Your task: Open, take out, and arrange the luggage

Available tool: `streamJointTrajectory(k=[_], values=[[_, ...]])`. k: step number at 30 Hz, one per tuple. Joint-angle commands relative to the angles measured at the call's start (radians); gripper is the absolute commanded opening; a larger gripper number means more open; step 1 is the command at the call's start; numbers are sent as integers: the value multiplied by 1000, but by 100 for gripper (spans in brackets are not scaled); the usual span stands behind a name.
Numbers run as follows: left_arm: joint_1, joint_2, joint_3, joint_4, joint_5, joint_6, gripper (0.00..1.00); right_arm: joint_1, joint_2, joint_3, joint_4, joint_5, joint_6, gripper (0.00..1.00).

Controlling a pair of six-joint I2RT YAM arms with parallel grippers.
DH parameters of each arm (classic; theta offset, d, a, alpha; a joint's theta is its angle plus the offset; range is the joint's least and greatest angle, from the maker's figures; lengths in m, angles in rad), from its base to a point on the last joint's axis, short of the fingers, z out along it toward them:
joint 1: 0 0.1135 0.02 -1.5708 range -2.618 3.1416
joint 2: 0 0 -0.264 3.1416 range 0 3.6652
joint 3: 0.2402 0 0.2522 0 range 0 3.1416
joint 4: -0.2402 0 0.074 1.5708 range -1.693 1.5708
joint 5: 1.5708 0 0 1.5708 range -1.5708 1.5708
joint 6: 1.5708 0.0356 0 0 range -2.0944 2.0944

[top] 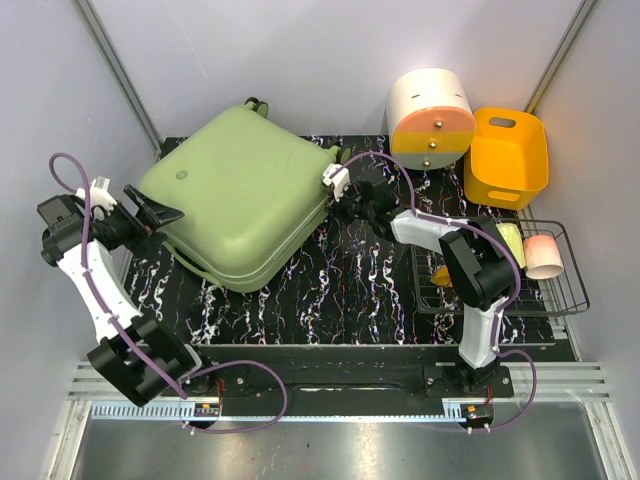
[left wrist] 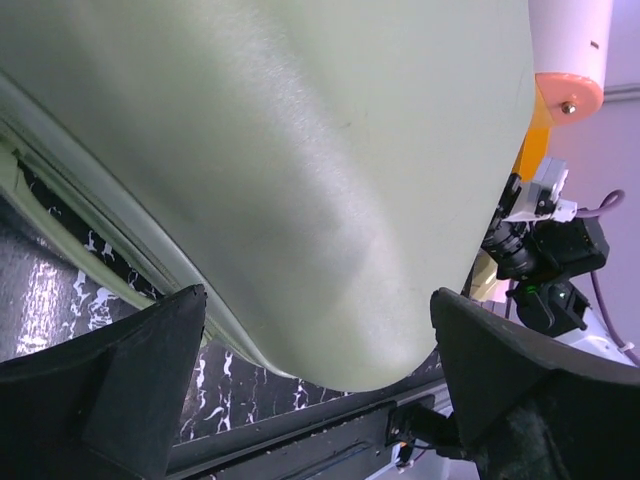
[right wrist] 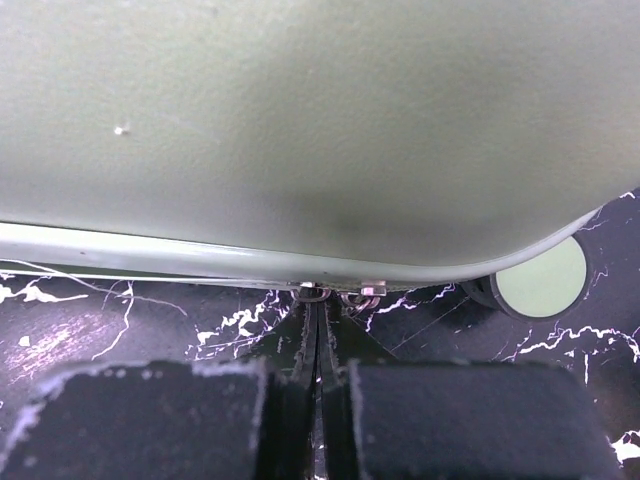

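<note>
The left gripper [top: 152,207] hangs just off the luggage's [top: 245,195] left corner, jaws spread wide. In the left wrist view its two black fingers [left wrist: 110,400] stand either side of that rounded corner without touching it, the pale green shell [left wrist: 330,170] filling the space above them.

The luggage lies flat on the black marbled table [top: 350,290], shell up, turned at an angle so one corner points toward the arms. It lies between the two grippers.

The right gripper [top: 343,203] sits against the luggage's right edge, jaws pressed together. From the right wrist its pads [right wrist: 170,420] meet just below the luggage's [right wrist: 300,120] rim. A thin dark zip tab [right wrist: 316,340] seems to run down from the small metal pulls at the seam and into the line where the pads meet, pinched there, though the view is too close and dark to be sure. A pale green wheel [right wrist: 540,285] shows under the rim to the right of the pulls.

Right of the luggage and behind it stands a cream-and-orange drawer box [top: 432,115], with an orange bin [top: 508,155] just beside it. Well right of the luggage, nearer the arms, a wire basket [top: 572,285] holds a pink-and-white roll [top: 545,255].
</note>
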Motion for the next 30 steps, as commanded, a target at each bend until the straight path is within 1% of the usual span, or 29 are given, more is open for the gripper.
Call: streamJointTrajectory(k=[1, 3, 4, 7, 11, 16, 18, 19, 20, 21, 22, 23, 30], values=[[77, -46, -34, 9, 41, -43, 98, -18, 8, 31, 103, 33, -23, 0], [108, -54, -73, 5, 10, -73, 98, -26, -4, 19, 108, 38, -14, 0], [137, -63, -87, -8, -44, -81, 98, -29, -12, 14, 109, 41, -11, 0], [186, -80, -135, -26, -149, -89, 98, -32, -42, -17, 108, 47, -3, 0], [191, -94, -164, -37, -284, -118, 97, -51, -64, -35, 103, 70, -9, 0], [193, -81, -213, -17, -284, -127, 95, -64, -59, -28, 125, 26, -26, 0], [193, -80, -216, -14, -283, -125, 95, -64, -56, -17, 111, -25, -48, 0], [193, -80, -216, -15, -277, -124, 96, -64, -56, -11, 70, -43, -52, 11], [191, -81, -218, -14, -275, -121, 96, -64, -58, -5, 53, -81, -52, 25], [194, -83, -218, -14, -272, -119, 97, -63, -62, -6, 44, -98, -54, 56], [191, -81, -221, -14, -266, -119, 98, -64, -66, -11, 42, -112, -52, 61], [193, -81, -221, -14, -260, -121, 98, -64, -69, -15, 40, -140, -51, 63], [193, -98, -251, 4, -244, -125, 98, -64, -33, 8, 70, -189, -22, 63]])
